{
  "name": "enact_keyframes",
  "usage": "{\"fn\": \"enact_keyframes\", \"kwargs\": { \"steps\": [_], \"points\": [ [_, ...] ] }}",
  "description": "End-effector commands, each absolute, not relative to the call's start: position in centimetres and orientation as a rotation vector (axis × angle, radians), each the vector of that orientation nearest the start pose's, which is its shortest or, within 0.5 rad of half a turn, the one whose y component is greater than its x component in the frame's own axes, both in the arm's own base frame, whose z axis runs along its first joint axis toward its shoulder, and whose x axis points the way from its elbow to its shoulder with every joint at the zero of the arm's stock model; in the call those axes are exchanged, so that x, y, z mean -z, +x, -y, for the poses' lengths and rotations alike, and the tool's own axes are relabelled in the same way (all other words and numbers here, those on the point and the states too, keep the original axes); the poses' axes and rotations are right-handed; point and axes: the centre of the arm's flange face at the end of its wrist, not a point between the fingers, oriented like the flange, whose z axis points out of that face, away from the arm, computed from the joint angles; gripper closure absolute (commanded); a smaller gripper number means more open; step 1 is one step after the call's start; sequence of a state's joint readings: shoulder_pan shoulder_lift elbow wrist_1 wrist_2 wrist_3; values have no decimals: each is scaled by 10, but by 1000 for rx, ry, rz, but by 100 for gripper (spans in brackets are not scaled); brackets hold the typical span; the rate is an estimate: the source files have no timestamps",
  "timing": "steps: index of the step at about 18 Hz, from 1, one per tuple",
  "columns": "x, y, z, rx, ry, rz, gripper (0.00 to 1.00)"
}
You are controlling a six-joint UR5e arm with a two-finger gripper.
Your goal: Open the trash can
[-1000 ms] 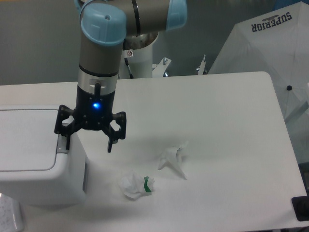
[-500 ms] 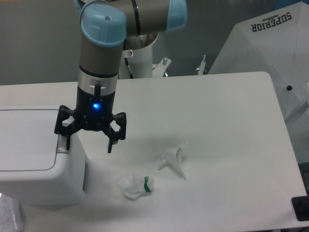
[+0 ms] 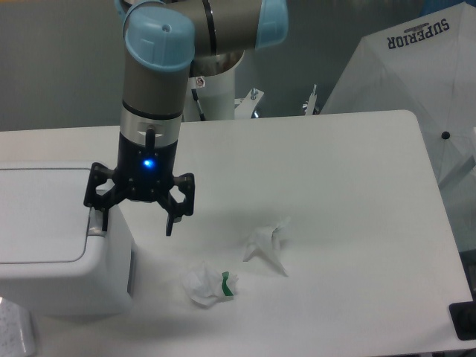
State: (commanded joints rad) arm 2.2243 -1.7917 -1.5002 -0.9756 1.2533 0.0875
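You are looking down at a white table (image 3: 335, 171) from a fixed camera. The trash can (image 3: 52, 253), a large white boxy bin with rounded corners, sits at the lower left of the frame, its flat lid shut. A narrow grey push strip (image 3: 94, 222) runs along the lid's right edge.

The arm comes down from the top of the frame, a blue light glowing on its wrist. Its gripper (image 3: 136, 219) hangs with the fingers spread wide and nothing held between them. One finger (image 3: 103, 216) sits right at the push strip, though you cannot tell whether it touches; the other finger (image 3: 170, 219) hangs over bare table to the right of the bin.

Two crumpled paper wads lie in the lower middle of the frame, well clear of the bin: one with a green mark (image 3: 208, 285), one plain (image 3: 268, 244).

To do this step well, you would likely keep that left-hand fingertip centred on the strip and press straight down, slowly, so it does not slide off toward the bin's side wall. Be ready to lift away so the lid can rise freely.
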Motion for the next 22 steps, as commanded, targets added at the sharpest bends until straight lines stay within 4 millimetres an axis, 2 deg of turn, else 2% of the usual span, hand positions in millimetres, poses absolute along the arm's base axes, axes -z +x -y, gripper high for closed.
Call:
{"fn": "enact_keyframes", "kwargs": {
  "steps": [17, 19, 22],
  "points": [
    [-475, -245, -585, 177, -2535, 646, 0],
    [-486, -249, -584, 162, -2512, 642, 0],
    [-516, -271, -574, 107, -2456, 645, 0]
  ]
}}
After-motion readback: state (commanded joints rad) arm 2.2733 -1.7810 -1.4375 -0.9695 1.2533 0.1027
